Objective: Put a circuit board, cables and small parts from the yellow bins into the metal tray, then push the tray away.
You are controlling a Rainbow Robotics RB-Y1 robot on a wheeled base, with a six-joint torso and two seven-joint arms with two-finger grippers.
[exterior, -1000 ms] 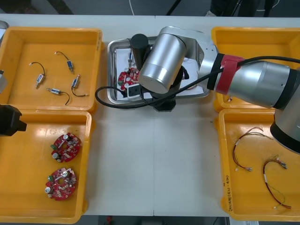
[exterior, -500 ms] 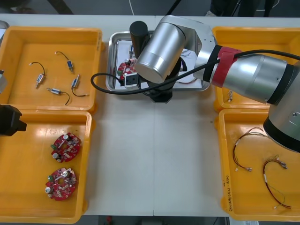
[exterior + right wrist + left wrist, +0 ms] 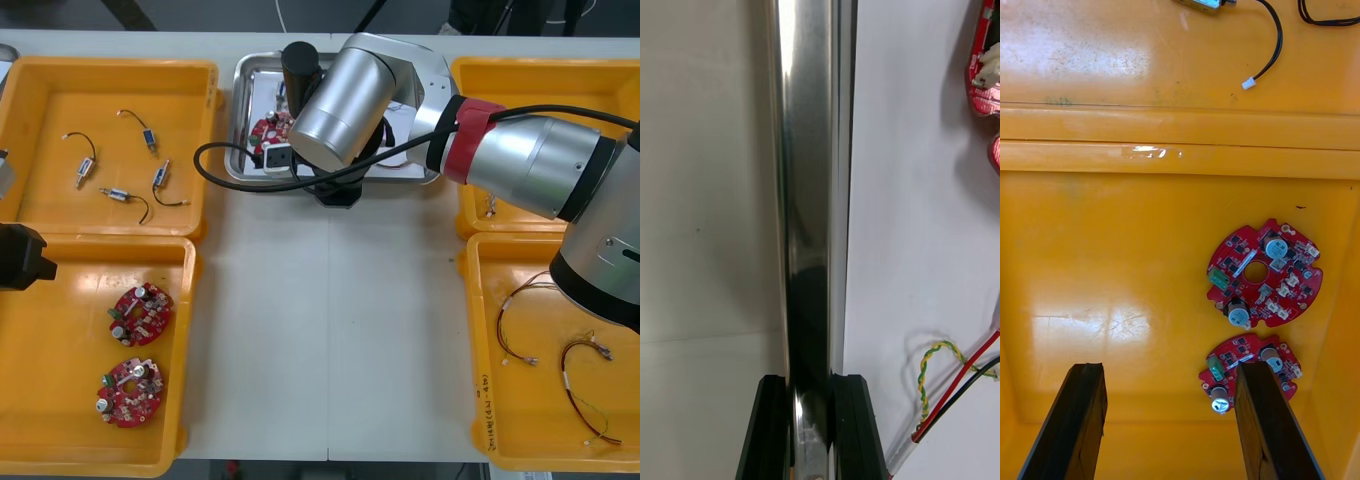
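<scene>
Light surface (image 3: 330, 330) carries the metal tray (image 3: 238, 120), which now sits nearer the far edge than a second ago, the right arm stretched after it. The right pincer (image 3: 811, 379) pinches the tray's near wall, one black finger on each side. Inside the tray lie a red circuit board (image 3: 268, 130) and cables (image 3: 940, 375). Left of the tray, the left pincer (image 3: 1169, 366) hangs spread over a yellow bin (image 3: 1112, 247) holding two more boards (image 3: 1262, 274). Handwriting on a bin rim right of the tray is too small to read.
</scene>
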